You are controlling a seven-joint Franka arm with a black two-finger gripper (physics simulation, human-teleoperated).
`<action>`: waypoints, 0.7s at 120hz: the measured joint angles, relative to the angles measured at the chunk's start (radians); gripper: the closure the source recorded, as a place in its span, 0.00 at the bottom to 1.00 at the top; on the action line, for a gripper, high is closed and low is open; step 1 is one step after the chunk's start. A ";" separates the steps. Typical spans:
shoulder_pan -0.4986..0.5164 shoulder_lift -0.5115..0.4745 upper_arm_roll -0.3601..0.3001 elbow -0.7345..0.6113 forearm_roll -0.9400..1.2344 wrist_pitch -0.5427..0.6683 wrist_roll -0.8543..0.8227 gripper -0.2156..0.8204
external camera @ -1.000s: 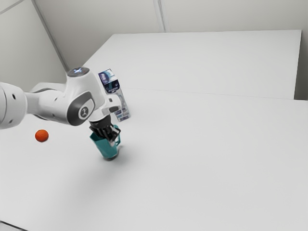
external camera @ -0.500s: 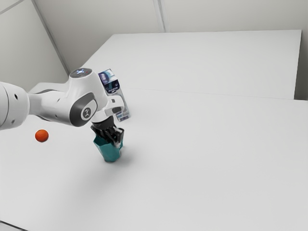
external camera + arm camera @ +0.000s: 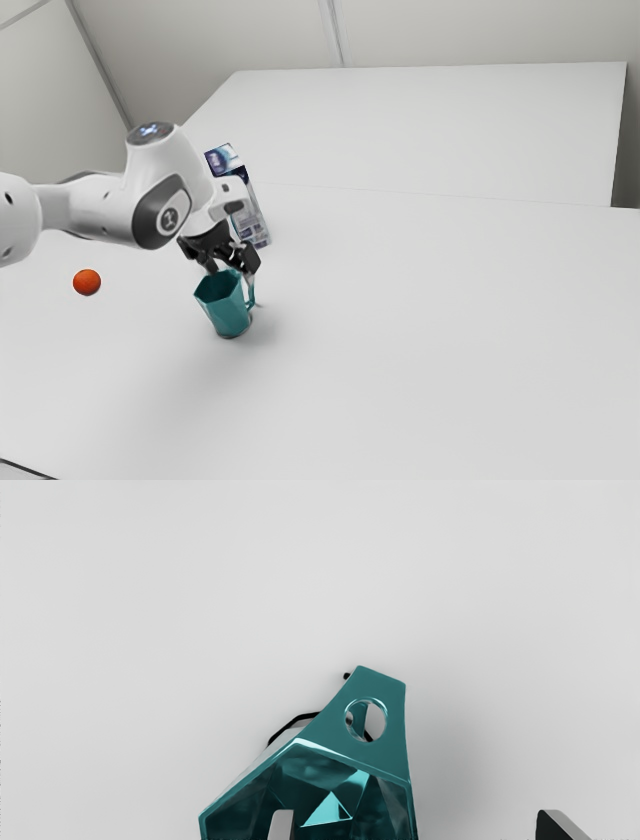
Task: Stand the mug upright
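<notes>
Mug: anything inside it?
In the mug, the wrist view shows faceted teal walls and one bright facet, no separate object. A fingertip covers a strip of the opening, and the near part is cut off by the picture's edge, so I can't rule out something there.

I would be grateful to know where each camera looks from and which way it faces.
Exterior view: at the arm's side, looking down across the table; the arm enters from the exterior view's left, its gripper by the mug.
Wrist view: on the arm's end, looking down at the mug's mouth and handle; fingers show at the bottom edge, apart.
Shared: mug, table, fingers.
</notes>
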State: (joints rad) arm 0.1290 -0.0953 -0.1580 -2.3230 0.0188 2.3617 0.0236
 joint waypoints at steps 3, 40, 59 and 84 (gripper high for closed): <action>-0.004 -0.009 0.000 0.000 -0.001 -0.001 0.000 0.29; -0.008 -0.032 -0.005 0.222 -0.046 -0.223 0.002 0.24; 0.006 0.015 0.000 0.395 -0.050 -0.403 0.002 0.24; 0.010 0.067 0.004 0.603 -0.040 -0.606 0.002 0.23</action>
State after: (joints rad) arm 0.1390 -0.0285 -0.1536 -1.7195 -0.0213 1.7553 0.0252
